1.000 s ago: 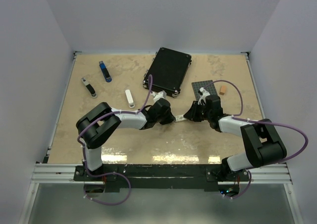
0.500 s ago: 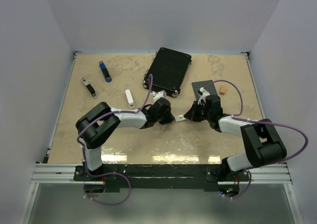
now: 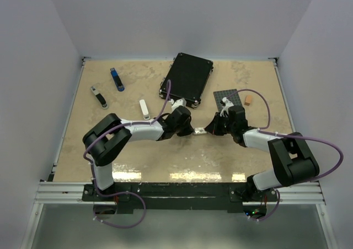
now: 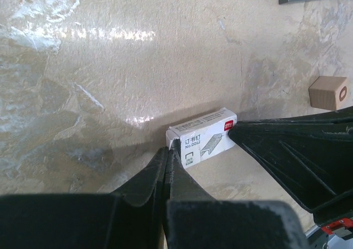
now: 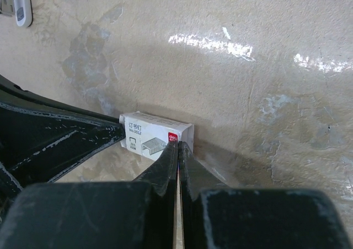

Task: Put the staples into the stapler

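The staples (image 3: pixel 200 131) are a small white box with a red mark, standing on edge between my two grippers at mid-table. My left gripper (image 4: pixel 172 144) is shut, its tips pinching the box's left end (image 4: pixel 207 136). My right gripper (image 5: pixel 178 144) is shut too, its tips pinching the thin wall at the box's right end (image 5: pixel 149 133). From above, the left gripper (image 3: pixel 193 131) and right gripper (image 3: pixel 207 131) meet tip to tip at the box. I cannot tell which of the small oblong items at the left is the stapler.
A black case (image 3: pixel 187 79) lies at the back centre. A grey studded plate (image 3: pixel 228 98) and an orange-brown wooden cube (image 3: pixel 249 100) sit just behind the right gripper. A white oblong item (image 3: pixel 144 108), a blue one (image 3: pixel 116 79) and a black-silver one (image 3: pixel 99 97) lie at the left.
The right gripper's jaws have closed at the box's end. Both arms have hardly moved, and the box stays between them.
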